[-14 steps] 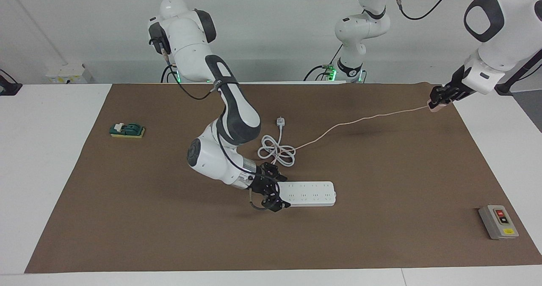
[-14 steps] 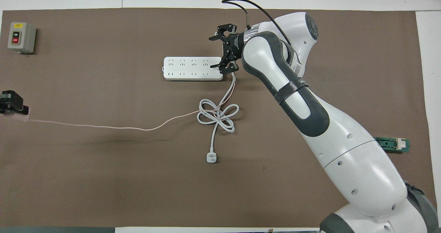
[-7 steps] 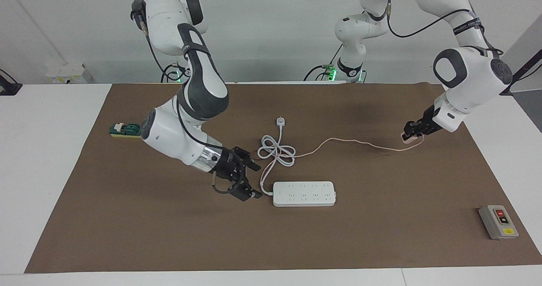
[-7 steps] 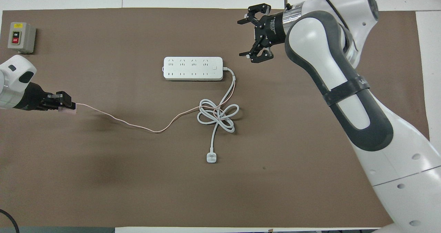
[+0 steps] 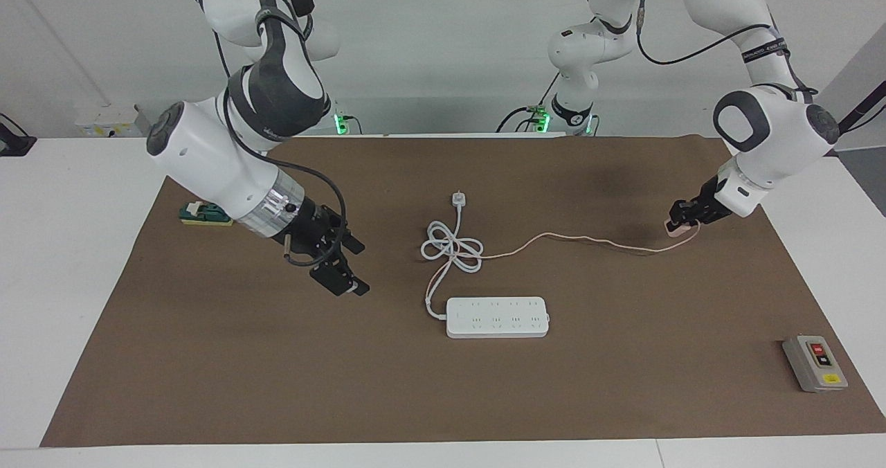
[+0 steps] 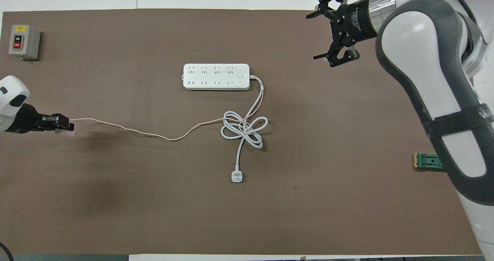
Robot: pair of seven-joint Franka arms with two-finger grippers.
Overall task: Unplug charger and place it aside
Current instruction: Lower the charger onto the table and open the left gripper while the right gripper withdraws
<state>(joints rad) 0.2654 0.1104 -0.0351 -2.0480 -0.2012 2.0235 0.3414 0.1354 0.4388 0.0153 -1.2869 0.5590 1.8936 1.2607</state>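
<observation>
Left tool (image 5: 677, 220) grips and mostly hides the charger (image 5: 673, 230).

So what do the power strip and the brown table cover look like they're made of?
The power strip looks like hard plastic: smooth, uniformly white, rounded corners, moulded socket slots. The table cover looks like matte brown paper or thin card: flat, no sheen, a clean-cut edge; it could be fabric, hard to tell.

The surface (image 5: 69, 260) is white, with a seam line near its edge farthest from the robots. A large brown mat (image 5: 623, 385) covers most of it, lying flat. A plain pale wall (image 5: 443, 52) stands at the robots' end. Lighting is even and soft, casting faint blurred shadows on the mat.
</observation>
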